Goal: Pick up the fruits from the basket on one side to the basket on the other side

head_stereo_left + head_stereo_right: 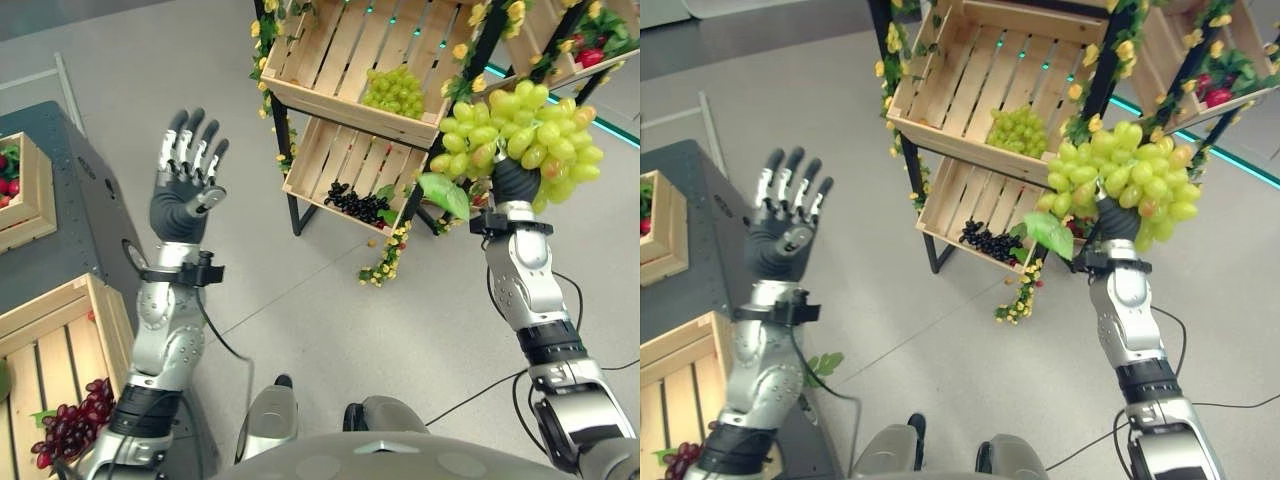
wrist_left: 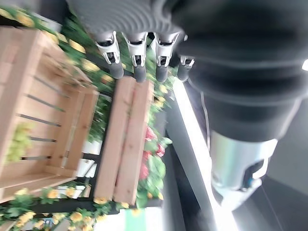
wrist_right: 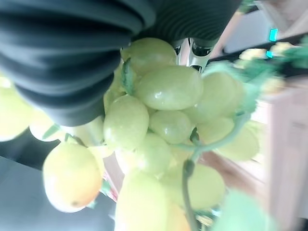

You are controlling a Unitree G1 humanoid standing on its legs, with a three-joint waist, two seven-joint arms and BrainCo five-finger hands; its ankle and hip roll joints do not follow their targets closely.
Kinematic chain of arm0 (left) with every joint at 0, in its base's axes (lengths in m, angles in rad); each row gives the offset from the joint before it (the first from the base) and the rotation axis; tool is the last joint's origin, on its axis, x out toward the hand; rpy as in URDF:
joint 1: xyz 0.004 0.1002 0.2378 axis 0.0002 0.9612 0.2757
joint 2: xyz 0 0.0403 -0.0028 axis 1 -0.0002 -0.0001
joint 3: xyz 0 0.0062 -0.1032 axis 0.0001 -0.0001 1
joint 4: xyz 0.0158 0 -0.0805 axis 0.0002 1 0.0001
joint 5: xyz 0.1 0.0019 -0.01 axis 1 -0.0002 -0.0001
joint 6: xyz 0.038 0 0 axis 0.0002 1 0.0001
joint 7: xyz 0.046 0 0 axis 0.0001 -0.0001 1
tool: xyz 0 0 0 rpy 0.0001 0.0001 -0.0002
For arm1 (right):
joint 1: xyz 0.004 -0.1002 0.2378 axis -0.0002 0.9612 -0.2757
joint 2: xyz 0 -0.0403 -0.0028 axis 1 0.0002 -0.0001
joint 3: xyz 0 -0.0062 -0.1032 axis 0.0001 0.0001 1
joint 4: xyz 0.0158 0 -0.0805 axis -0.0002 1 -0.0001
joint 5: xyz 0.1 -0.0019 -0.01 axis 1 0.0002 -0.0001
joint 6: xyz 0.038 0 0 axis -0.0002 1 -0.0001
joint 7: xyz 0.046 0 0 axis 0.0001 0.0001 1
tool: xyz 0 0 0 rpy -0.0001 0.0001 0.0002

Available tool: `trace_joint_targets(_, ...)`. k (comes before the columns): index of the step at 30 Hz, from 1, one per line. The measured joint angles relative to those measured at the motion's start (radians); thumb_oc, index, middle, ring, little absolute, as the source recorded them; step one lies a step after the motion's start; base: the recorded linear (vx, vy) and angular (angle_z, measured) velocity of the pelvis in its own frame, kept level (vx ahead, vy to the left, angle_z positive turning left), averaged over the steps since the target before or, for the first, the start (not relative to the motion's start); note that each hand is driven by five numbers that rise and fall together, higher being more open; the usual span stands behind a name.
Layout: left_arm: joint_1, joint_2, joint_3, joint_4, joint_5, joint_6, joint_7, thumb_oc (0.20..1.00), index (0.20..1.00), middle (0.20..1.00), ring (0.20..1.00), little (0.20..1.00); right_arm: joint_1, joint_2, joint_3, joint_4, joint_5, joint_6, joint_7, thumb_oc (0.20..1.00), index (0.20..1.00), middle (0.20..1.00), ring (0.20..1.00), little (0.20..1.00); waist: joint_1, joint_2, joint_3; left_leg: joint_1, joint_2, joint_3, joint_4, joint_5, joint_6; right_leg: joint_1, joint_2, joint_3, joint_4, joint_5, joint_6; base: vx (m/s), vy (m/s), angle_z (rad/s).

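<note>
Green grape bunch (image 1: 520, 135) clutched aloft in right hand (image 1: 515, 180), fingers curled into the cluster, up at 1 o'clock before the shelf crates (image 1: 345, 60). Left hand (image 1: 185, 175) raised at 10 o'clock, fingers straight and spread, holding nothing. Crate with dark red grapes (image 1: 75, 420) down at 8 o'clock, well apart from the bunch. Likely next: short carry to the shelf crates, bunch hanging lengthwise from the grip.

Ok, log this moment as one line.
right hand: raised, holding green grapes | left hand: open, raised, empty | wooden shelf crate: more green grapes inside
</note>
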Motion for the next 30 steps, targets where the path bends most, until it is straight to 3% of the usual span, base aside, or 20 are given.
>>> trace_joint_targets(2,-0.005,0.001,0.010,0.000,0.009,-0.002,0.003,1.000,1.000,1.000,1.000,1.000,-0.008,0.000,0.015,0.000,-0.019,0.002,-0.003,0.200,0.200,0.200,0.200,0.200,0.009,0.024,-0.005,0.057,-0.022,-0.001,-0.111,0.045,0.062,0.082,0.006,0.048,-0.119,0.042,0.011,0.36,0.098,-0.58)
trace_joint_targets(3,-0.005,0.001,0.011,0.000,0.009,-0.009,0.005,1.000,1.000,1.000,1.000,1.000,-0.008,-0.006,0.026,-0.005,-0.026,0.002,-0.003,0.200,0.200,0.200,0.200,0.200,0.010,0.034,-0.013,0.081,-0.018,-0.002,-0.131,0.050,0.069,0.099,0.011,0.064,-0.122,0.032,0.017,0.30,0.052,-0.56)
trace_joint_targets(4,-0.004,0.001,0.012,-0.005,0.013,-0.012,0.006,1.000,1.000,1.000,1.000,1.000,-0.008,-0.015,0.033,-0.014,-0.039,0.001,-0.001,0.200,0.200,0.200,0.200,0.200,0.011,0.052,-0.026,0.094,0.001,0.012,-0.133,0.097,0.063,0.100,0.023,0.076,-0.102,0.007,0.028,0.23,0.021,-0.53)
trace_joint_targets(5,-0.006,0.004,0.012,-0.004,0.021,-0.014,0.007,1.000,1.000,1.000,1.000,1.000,-0.008,-0.015,0.034,-0.016,-0.043,0.000,0.001,0.200,0.200,0.200,0.200,0.200,0.007,0.051,-0.027,0.097,0.000,0.023,-0.121,0.118,0.076,0.098,0.020,0.079,-0.086,-0.011,0.043,0.21,0.013,-0.72)
trace_joint_targets(6,-0.005,0.020,0.013,-0.006,0.041,-0.016,0.018,1.000,1.000,1.000,1.000,1.000,-0.008,-0.006,0.059,-0.016,-0.046,0.002,0.002,0.200,0.200,0.200,0.200,0.200,0.011,0.007,-0.044,0.107,-0.016,0.096,-0.120,0.098,0.092,0.065,-0.023,0.064,0.008,-0.051,0.100,0.20,0.022,-0.57)
trace_joint_targets(7,-0.007,0.021,0.011,-0.005,0.046,-0.016,0.026,1.000,1.000,1.000,1.000,1.000,-0.008,0.002,0.071,-0.018,-0.056,0.002,0.006,0.200,0.200,0.200,0.200,0.200,0.005,-0.002,-0.049,0.113,-0.023,0.109,-0.116,0.094,0.102,0.061,-0.038,0.042,0.053,-0.059,0.155,0.23,0.063,-0.50)
trace_joint_targets(8,-0.012,0.020,0.008,-0.002,0.048,-0.016,0.028,1.000,1.000,1.000,1.000,1.000,-0.010,0.007,0.072,-0.018,-0.060,0.003,0.009,0.200,0.200,0.200,0.200,0.200,-0.006,-0.004,-0.049,0.120,-0.024,0.108,-0.117,0.084,0.103,0.053,-0.038,0.042,0.084,-0.053,0.182,0.18,0.096,-0.07)
trace_joint_targets(10,-0.028,0.023,0.001,0.001,0.048,-0.015,0.035,1.000,1.000,1.000,1.000,1.000,-0.018,0.057,0.075,-0.017,-0.067,0.017,0.016,0.200,0.200,0.200,0.200,0.200,-0.046,0.009,-0.038,0.166,-0.010,0.096,-0.119,0.067,0.119,-0.005,-0.039,-0.003,0.263,0.003,0.285,0.19,0.121,0.05)
trace_joint_targets(12,-0.044,0.024,0.002,0.001,0.050,-0.020,0.039,1.000,1.000,1.000,1.000,1.000,-0.029,0.065,0.085,-0.017,-0.078,0.021,0.018,0.200,0.200,0.200,0.200,0.200,-0.052,0.030,-0.024,0.226,0.008,0.103,-0.124,0.041,0.130,-0.034,-0.101,-0.104,0.312,0.003,0.271,0.25,0.036,-0.26)
trace_joint_targets(14,-0.054,0.024,0.006,-0.002,0.050,-0.025,0.045,1.000,1.000,1.000,1.000,1.000,-0.046,0.059,0.095,-0.018,-0.087,0.021,0.021,0.200,0.200,0.200,0.200,0.200,-0.065,0.049,-0.016,0.248,0.016,0.093,-0.139,0.030,0.124,-0.041,-0.149,-0.166,0.224,0.018,0.265,0.30,-0.062,-0.10)
trace_joint_targets(17,-0.054,0.022,0.010,0.005,0.048,-0.030,0.042,1.000,1.000,1.000,1.000,1.000,-0.043,0.051,0.096,-0.018,-0.089,0.021,0.021,0.200,0.200,0.200,0.200,0.200,-0.113,0.058,-0.011,0.256,0.016,0.020,-0.165,0.026,0.101,-0.058,-0.151,-0.105,-0.074,0.071,0.247,0.32,-0.151,0.34)
trace_joint_targets(20,-0.048,0.019,0.014,0.024,0.048,-0.031,0.031,1.000,1.000,1.000,1.000,1.000,-0.041,0.048,0.093,-0.019,-0.098,0.022,0.020,0.200,0.200,0.200,0.200,0.200,-0.143,0.056,-0.009,0.292,0.011,-0.014,-0.194,0.010,0.076,-0.049,-0.181,-0.091,-0.381,0.255,0.243,0.22,-0.173,0.48)
trace_joint_targets(22,-0.032,0.022,0.014,0.028,0.048,-0.030,0.026,1.000,1.000,1.000,1.000,1.000,-0.023,0.044,0.093,-0.019,-0.106,0.024,0.022,0.200,0.200,0.200,0.200,0.200,-0.152,0.031,-0.011,0.350,-0.001,-0.056,-0.222,0.003,0.035,-0.003,-0.202,-0.091,-0.404,0.324,0.238,0.22,-0.169,0.64)
trace_joint_targets(23,-0.027,0.007,0.012,0.029,0.048,-0.029,0.024,1.000,1.000,1.000,1.000,1.000,-0.011,0.034,0.092,-0.018,-0.106,0.025,0.022,0.200,0.200,0.200,0.200,0.200,-0.153,0.036,-0.010,0.370,0.010,-0.066,-0.225,-0.004,0.025,0.016,-0.191,-0.085,-0.396,0.377,0.219,0.21,-0.208,0.77)
trace_joint_targets(24,-0.017,-0.020,0.009,0.026,0.048,-0.029,0.020,1.000,1.000,1.000,1.000,1.000,0.008,0.010,0.090,-0.018,-0.106,0.027,0.022,0.200,0.200,0.200,0.200,0.200,-0.155,0.063,-0.023,0.379,0.041,-0.065,-0.223,-0.022,0.012,0.028,-0.165,-0.096,-0.385,0.387,0.148,0.22,-0.257,0.43)
trace_joint_targets(25,-0.008,-0.037,0.011,0.020,0.048,-0.031,0.012,1.000,1.000,1.000,1.000,1.000,0.011,-0.014,0.089,-0.019,-0.106,0.027,0.024,0.200,0.200,0.200,0.200,0.200,-0.149,0.099,-0.034,0.374,0.088,-0.054,-0.213,-0.024,-0.002,0.038,-0.117,-0.116,-0.392,0.384,0.130,0.18,-0.268,0.32)
trace_joint_targets(28,-0.012,-0.043,0.011,0.019,0.048,-0.027,0.003,1.000,1.000,1.000,1.000,1.000,0.012,-0.028,0.080,-0.020,-0.105,0.029,0.027,0.200,0.200,0.200,0.200,0.200,-0.154,0.100,-0.032,0.342,0.129,-0.061,-0.149,-0.019,-0.007,0.065,-0.076,-0.155,-0.415,0.380,0.089,0.14,-0.290,0.14)
trace_joint_targets(30,-0.023,-0.051,0.010,0.020,0.048,-0.019,-0.008,1.000,1.000,1.000,1.000,1.000,0.016,-0.026,0.048,-0.020,-0.103,0.029,0.024,0.200,0.200,0.200,0.200,0.200,-0.156,0.085,-0.025,0.319,0.142,-0.073,-0.063,-0.005,-0.045,0.098,-0.067,-0.182,-0.414,0.353,0.065,0.09,-0.256,0.34)
